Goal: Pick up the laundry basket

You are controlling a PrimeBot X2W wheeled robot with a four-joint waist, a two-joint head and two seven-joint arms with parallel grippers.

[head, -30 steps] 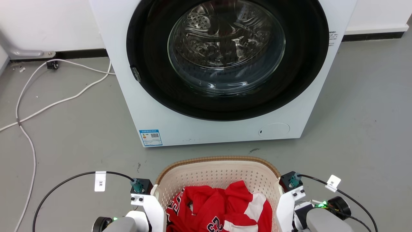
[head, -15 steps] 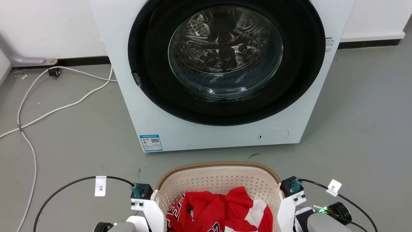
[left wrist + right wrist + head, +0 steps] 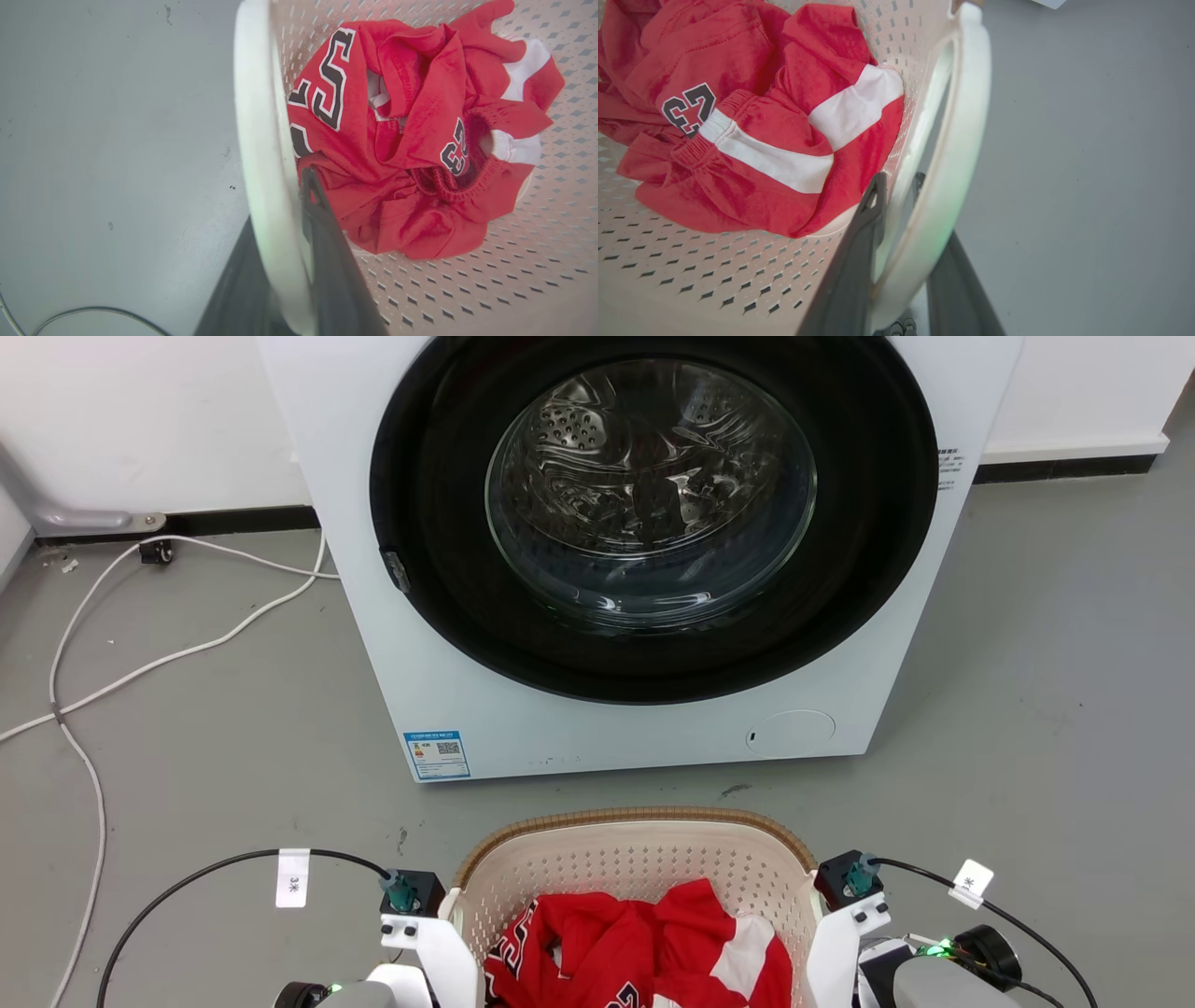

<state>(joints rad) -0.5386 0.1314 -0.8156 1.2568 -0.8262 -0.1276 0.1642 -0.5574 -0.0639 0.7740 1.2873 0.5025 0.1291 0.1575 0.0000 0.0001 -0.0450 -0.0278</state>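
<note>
The laundry basket, cream and perforated with a brown woven rim, sits at the bottom middle of the head view, between my two white wrists. A crumpled red jersey lies inside it. In the left wrist view my left gripper is shut on the basket's white left handle, one dark finger inside the wall and one outside. My right gripper grips the white right handle the same way. Whether the basket's base touches the floor I cannot tell.
A white front-loading washing machine with a round glass door stands just beyond the basket. White cables trail over the grey floor at the left. Black cables loop off both wrists. Open floor lies to the right.
The whole head picture has shifted slightly downward, so the camera moved. Both grippers stay on the handles, and the basket keeps its place between the wrists.
</note>
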